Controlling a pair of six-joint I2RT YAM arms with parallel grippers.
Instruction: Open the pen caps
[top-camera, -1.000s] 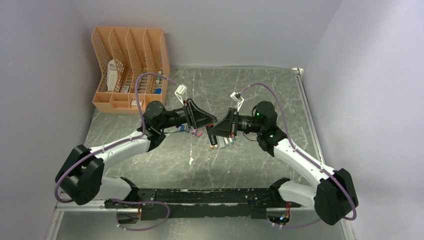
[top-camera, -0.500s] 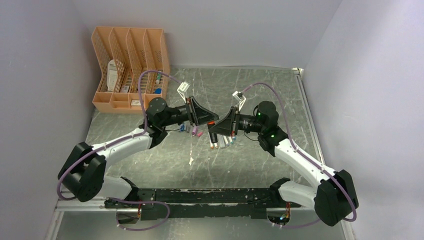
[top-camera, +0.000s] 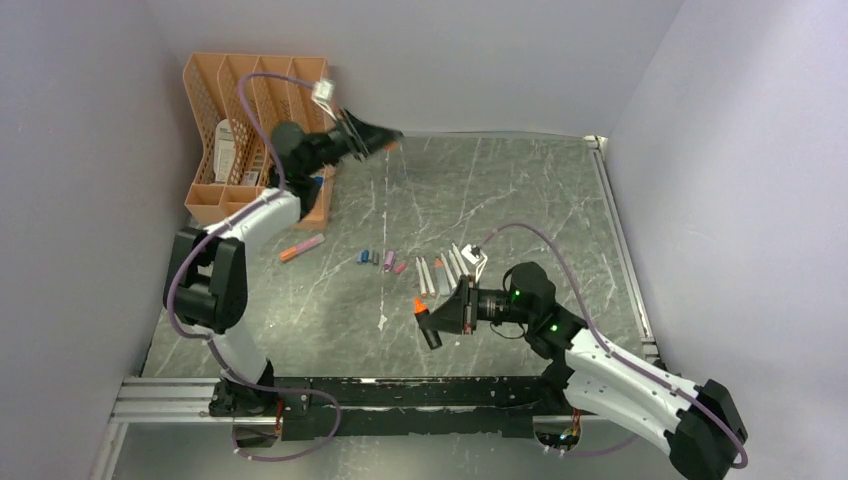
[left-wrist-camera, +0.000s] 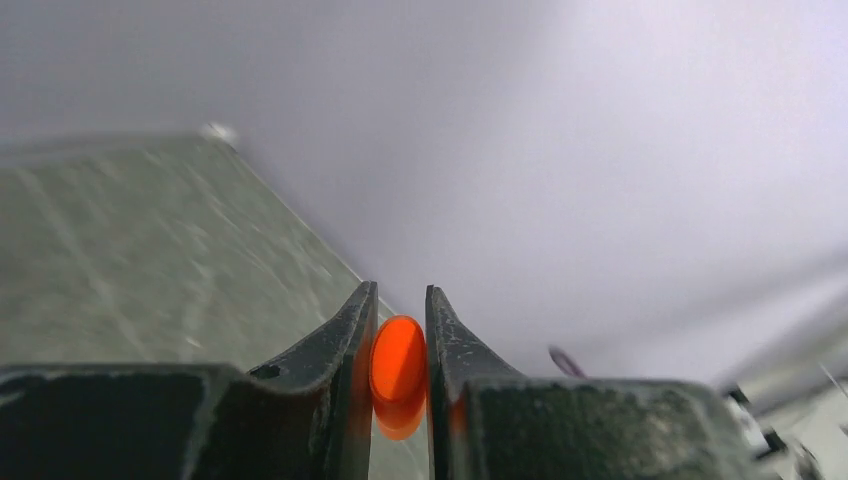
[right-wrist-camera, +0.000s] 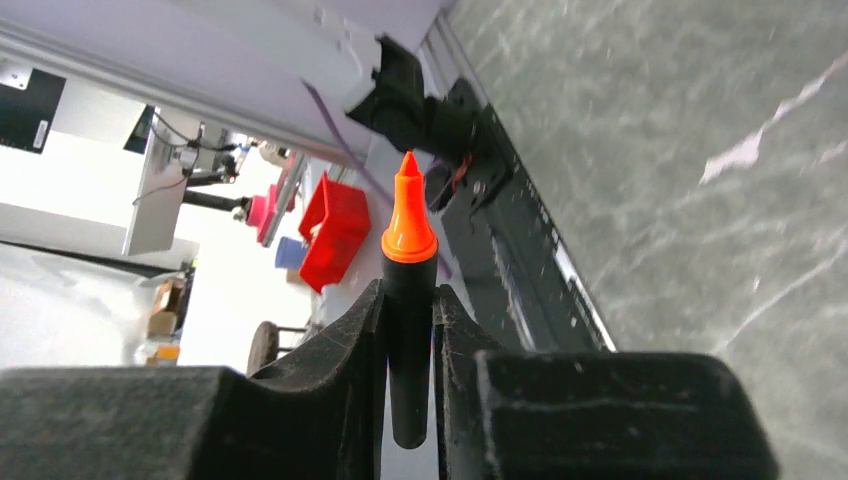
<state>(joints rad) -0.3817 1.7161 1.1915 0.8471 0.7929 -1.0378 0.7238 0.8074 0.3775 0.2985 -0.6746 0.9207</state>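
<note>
Just right of the orange desk organizer (top-camera: 255, 120), held up in the air, pinching the orange pen cap (left-wrist-camera: 398, 362) in the narrowed left gripper (left-wrist-camera: 400, 302). Well apart from the organizer, clamping the bare black marker (right-wrist-camera: 408, 270) in the right gripper (right-wrist-camera: 408, 300), orange tip pointing outward past the fingers. Risking a slip: squeezing only the rounded sides of so small a cap, possibly popping it loose and dropping it behind the organizer. Showing end-on as a stubby, glossy orange oval, half sunk between the fingers.

1 overhead view, 2 close wrist views
</note>
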